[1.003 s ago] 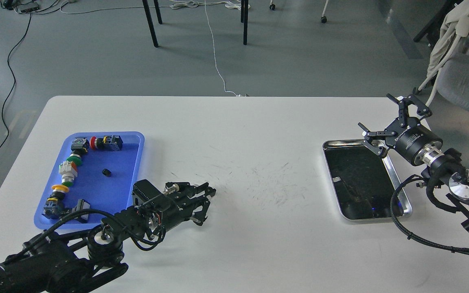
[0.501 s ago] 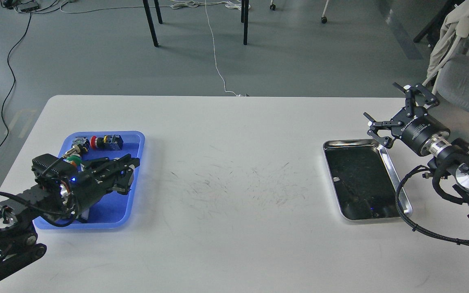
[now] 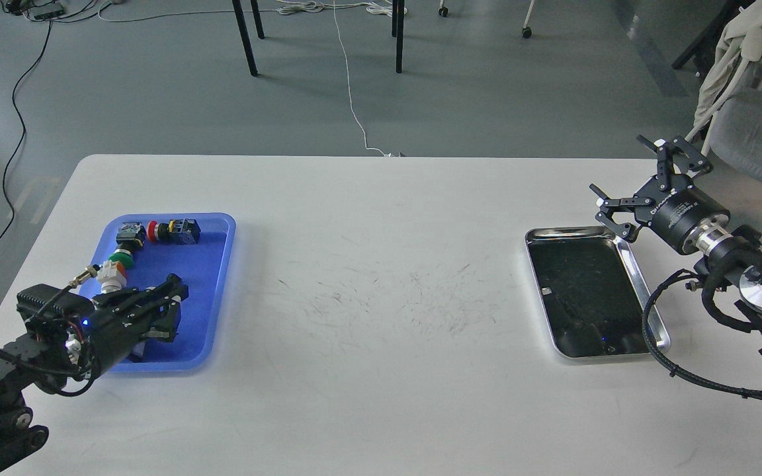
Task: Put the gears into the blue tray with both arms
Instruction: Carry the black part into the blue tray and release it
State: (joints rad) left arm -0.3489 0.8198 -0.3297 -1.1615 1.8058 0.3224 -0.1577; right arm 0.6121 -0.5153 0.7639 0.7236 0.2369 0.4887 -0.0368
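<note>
The blue tray (image 3: 212, 264) lies at the left of the white table. My left gripper (image 3: 174, 309) hangs over its near half, pointing right. Its two fingers stand apart with nothing seen between them, so it is open. No gears show; the left gripper covers the middle of the blue tray. My right gripper (image 3: 622, 175) is at the far right, just beyond the back right corner of the steel tray (image 3: 660, 327). Its clawed fingers are spread wide and empty.
Several button switches with red (image 3: 153, 230) and green (image 3: 120, 259) caps line the blue tray's left and back sides. The steel tray's dark inside looks bare. A grey chair (image 3: 761, 139) stands beyond the table's right edge. Cables trail from the right arm.
My left arm has swung left, from the table beside the blue tray to over it, covering the gear seen there before. The right gripper rose slightly off the steel tray.
</note>
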